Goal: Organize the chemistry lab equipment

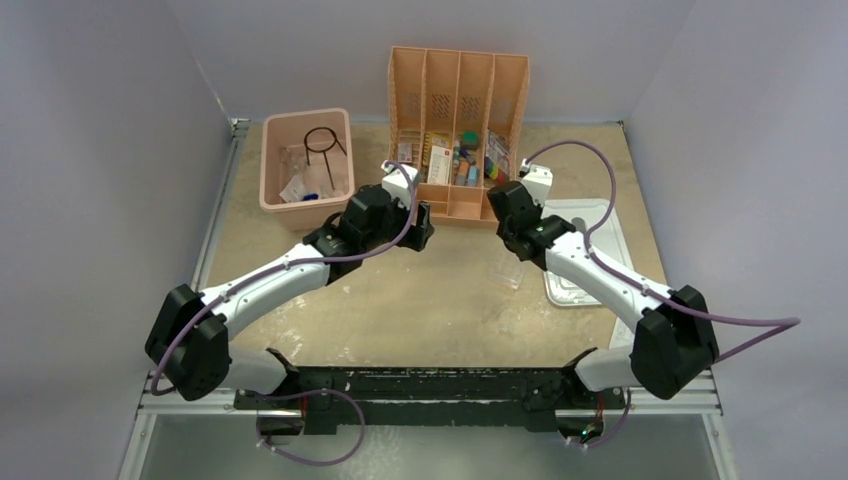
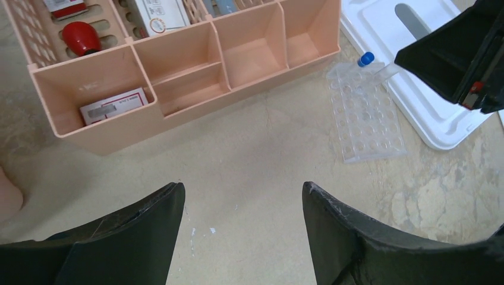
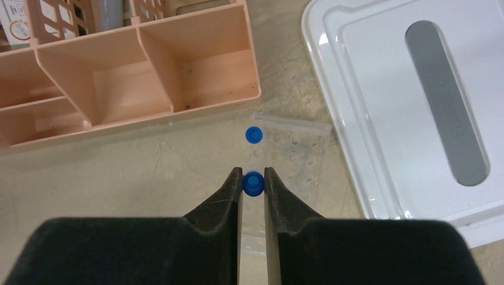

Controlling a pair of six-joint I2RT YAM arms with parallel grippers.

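The left gripper [image 2: 241,189] is hanging wide open over bare table [image 2: 249,148]. The right gripper [image 3: 253,173] is pinching a blue-capped tube [image 3: 254,184] over the clear rack [image 3: 294,155], and a second blue cap [image 3: 254,135] is showing at its far edge. Beyond, the tripod [image 1: 325,145] is lying in the pink bin [image 1: 275,195].

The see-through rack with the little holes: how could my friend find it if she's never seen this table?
Find the big orange organizer at the back. In front of its right end, beside the white lid, sits the clear rack. It is the only see-through thing there covered in rows of round holes.
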